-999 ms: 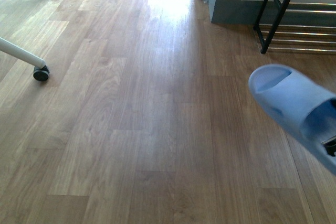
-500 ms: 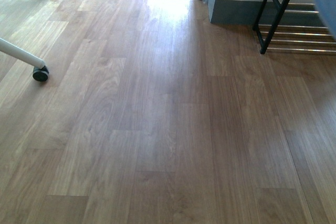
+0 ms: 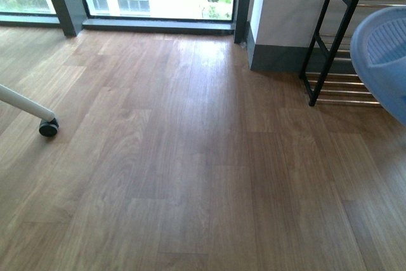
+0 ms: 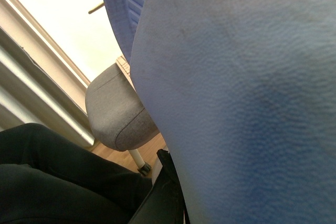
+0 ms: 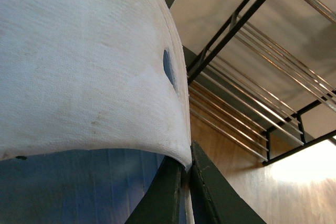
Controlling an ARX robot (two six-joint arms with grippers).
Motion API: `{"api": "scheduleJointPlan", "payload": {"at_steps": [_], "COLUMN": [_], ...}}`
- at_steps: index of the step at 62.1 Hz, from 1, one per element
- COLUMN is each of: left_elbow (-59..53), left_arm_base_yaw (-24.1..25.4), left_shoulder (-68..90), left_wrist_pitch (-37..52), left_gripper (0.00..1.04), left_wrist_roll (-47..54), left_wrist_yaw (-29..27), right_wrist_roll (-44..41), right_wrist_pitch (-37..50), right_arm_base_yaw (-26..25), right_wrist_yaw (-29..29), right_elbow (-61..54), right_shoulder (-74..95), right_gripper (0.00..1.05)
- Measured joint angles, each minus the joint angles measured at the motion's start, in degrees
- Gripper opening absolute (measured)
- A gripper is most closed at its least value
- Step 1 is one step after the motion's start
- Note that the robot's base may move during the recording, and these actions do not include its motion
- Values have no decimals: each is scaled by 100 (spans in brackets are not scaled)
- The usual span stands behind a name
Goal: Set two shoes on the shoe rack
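Wood-plank floor [image 3: 177,157], window behind. Far left: white tube leg on black caster [image 3: 48,127]. Left gripper [image 4: 169,192]: jaws closed on pale blue rubber slide [image 4: 241,103], lifted, grey chair seat [image 4: 113,108] behind. Right of centre: black-framed shoe rack with chrome bars [image 3: 336,36]. Right gripper [image 5: 185,182]: jaws pinching second pale blue slide [image 5: 89,66] by its strap, in the air just before the rack.

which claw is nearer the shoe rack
Right. The right claw holds a slide close to the shoe rack; the left claw's view shows the other slide and a chair, no rack.
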Motion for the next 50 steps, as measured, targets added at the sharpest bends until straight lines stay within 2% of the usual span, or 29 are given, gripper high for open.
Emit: {"api": "scheduleJointPlan", "payload": {"at_steps": [50], "left_elbow": [-2], "left_arm_base_yaw": [-24], "left_shoulder": [2], "left_wrist_pitch": [0], "left_gripper": [2], "left_wrist_roll": [11], "left_wrist_yaw": [46], "right_wrist_roll": [2], "right_wrist_pitch": [-9], "right_arm_base_yaw": [-20], "right_wrist_yaw": [59], "right_elbow": [-4], "right_shoulder": [0], "right_gripper": [1]}}
